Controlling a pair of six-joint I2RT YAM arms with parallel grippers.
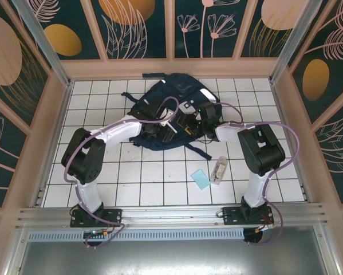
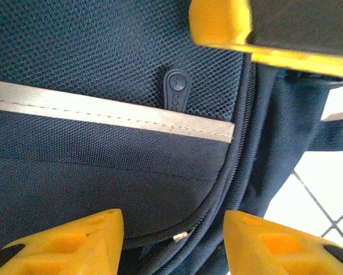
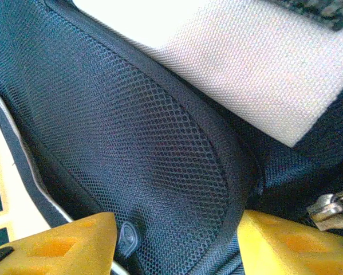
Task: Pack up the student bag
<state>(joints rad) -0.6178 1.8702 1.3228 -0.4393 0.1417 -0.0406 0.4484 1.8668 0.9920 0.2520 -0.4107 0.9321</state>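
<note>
At the table's (image 1: 131, 183) far middle the student bag (image 1: 160, 91) lies flat — straight under both pincers. Left gripper (image 2: 174, 232) part-open, astride the curved zip seam (image 2: 225, 177); right gripper (image 3: 177, 243) part-open over mesh (image 3: 160, 143), metal slider (image 3: 330, 209) just outside its finger.

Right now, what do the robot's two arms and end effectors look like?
Left arm and right arm: white links, bulky black joints, a purple cable looped along each. Left end effector fingers and right end effector fingers: chunky yellow, with recessed pockets.
</note>
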